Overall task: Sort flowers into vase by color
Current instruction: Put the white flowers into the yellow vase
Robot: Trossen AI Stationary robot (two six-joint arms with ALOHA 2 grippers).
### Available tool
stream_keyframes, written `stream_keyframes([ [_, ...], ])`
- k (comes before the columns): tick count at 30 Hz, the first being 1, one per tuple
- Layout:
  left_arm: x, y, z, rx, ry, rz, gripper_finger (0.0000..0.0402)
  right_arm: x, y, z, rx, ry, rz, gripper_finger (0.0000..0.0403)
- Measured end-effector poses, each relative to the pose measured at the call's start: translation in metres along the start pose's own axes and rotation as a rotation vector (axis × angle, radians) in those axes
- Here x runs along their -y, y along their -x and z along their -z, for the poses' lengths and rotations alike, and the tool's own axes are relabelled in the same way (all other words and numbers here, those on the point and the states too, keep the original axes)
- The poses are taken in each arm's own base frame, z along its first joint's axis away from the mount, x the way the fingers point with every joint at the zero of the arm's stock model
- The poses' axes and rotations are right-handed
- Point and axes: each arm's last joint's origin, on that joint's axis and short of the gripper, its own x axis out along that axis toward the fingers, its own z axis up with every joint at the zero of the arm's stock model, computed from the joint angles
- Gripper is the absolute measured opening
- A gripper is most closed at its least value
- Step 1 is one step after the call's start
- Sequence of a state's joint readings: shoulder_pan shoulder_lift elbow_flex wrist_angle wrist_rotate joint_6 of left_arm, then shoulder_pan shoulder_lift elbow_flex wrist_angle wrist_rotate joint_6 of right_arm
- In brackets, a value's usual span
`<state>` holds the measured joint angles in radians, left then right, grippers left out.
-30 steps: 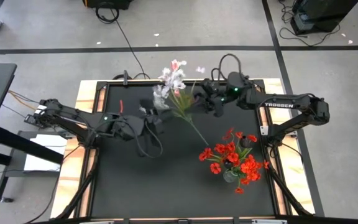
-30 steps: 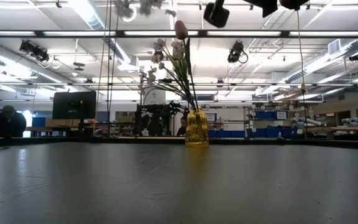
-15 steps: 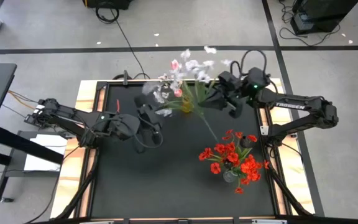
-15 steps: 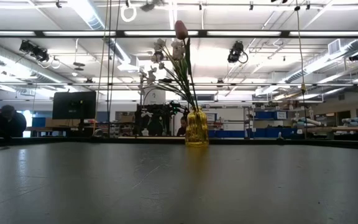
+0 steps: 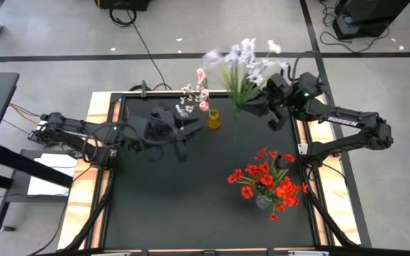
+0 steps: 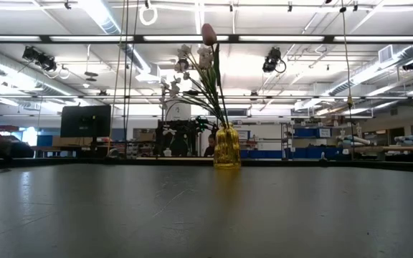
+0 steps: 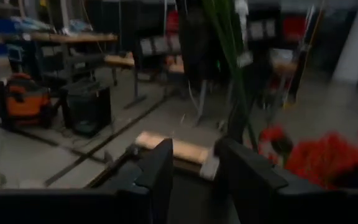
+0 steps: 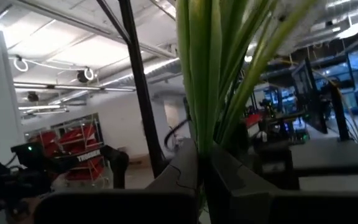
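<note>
My right gripper (image 5: 256, 107) hovers over the table's far right part, shut on a spray of white flowers (image 5: 246, 60) whose blossoms reach past the far edge. A yellow vase (image 5: 213, 119) stands on the table at the far middle, with a pink tulip (image 5: 200, 74) and small white blossoms (image 5: 188, 108) in it; the low view shows the vase (image 6: 226, 147) upright. My left gripper (image 5: 191, 125) is open just left of this vase with nothing between its fingers (image 7: 160, 180). Red flowers (image 5: 265, 183) stand in a clear vase at the right. My right gripper pinches the spray's bunched green stems and leaves (image 8: 201, 127) between its two fingers, which lie across them. The spray is lifted clear of the table. Its blossom end (image 5: 251, 53) slants away from the gripper toward the far edge; the lower stem end is hidden.
The black mat (image 5: 191, 206) is bare across its near left half. A wooden frame (image 5: 98, 114) borders the table. Cables (image 5: 148, 53) run on the floor beyond the far edge.
My right gripper has risen and gone toward the far right corner, rolling as it went. The white spray has swung with it: its stem no longer hangs over the mat toward the red flowers. My left gripper has rolled and risen.
</note>
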<state>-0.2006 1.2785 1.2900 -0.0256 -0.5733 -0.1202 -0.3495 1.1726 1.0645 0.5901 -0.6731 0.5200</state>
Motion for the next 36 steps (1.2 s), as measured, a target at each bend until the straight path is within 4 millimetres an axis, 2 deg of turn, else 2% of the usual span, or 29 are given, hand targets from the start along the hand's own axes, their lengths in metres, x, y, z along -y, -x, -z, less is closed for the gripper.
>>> stream_keyframes([
  [4, -0.011, -0.013, -0.003, 0.040, 0.056, 0.004, 0.0144, 0.005, -0.009, 0.014, -0.049, -0.038, -0.013, 0.0016],
  [8, -0.017, -0.027, 0.000, 0.042, 0.126, 0.086, 0.0144, 0.009, -0.017, 0.028, -0.092, -0.016, 0.014, 0.0016],
  [15, -0.020, -0.030, 0.006, -0.019, 0.130, 0.114, 0.0144, 0.022, -0.017, 0.053, -0.268, 0.262, 0.243, 0.0019],
  [20, -0.026, -0.011, -0.003, -0.023, 0.101, 0.105, 0.0135, 0.033, -0.002, 0.057, -0.318, 0.351, 0.484, 0.0012],
  [25, -0.037, 0.012, -0.006, 0.000, 0.002, 0.073, 0.0109, 0.045, 0.039, 0.063, -0.040, 0.418, 0.639, 0.0012],
  [27, -0.046, 0.024, -0.002, 0.003, -0.001, 0.047, 0.0098, 0.046, 0.055, 0.068, 0.078, 0.452, 0.644, 0.0012],
  [29, -0.055, 0.037, 0.003, 0.013, 0.013, 0.016, 0.0089, 0.048, 0.069, 0.080, 0.120, 0.485, 0.688, 0.0012],
  [32, -0.069, 0.055, 0.018, 0.016, 0.043, -0.033, 0.0079, 0.054, 0.082, 0.102, 0.074, 0.489, 0.806, 0.0012],
  [36, -0.085, 0.077, 0.034, 0.044, 0.078, -0.086, 0.0076, 0.062, 0.087, 0.121, 0.009, 0.475, 0.844, 0.0012],
])
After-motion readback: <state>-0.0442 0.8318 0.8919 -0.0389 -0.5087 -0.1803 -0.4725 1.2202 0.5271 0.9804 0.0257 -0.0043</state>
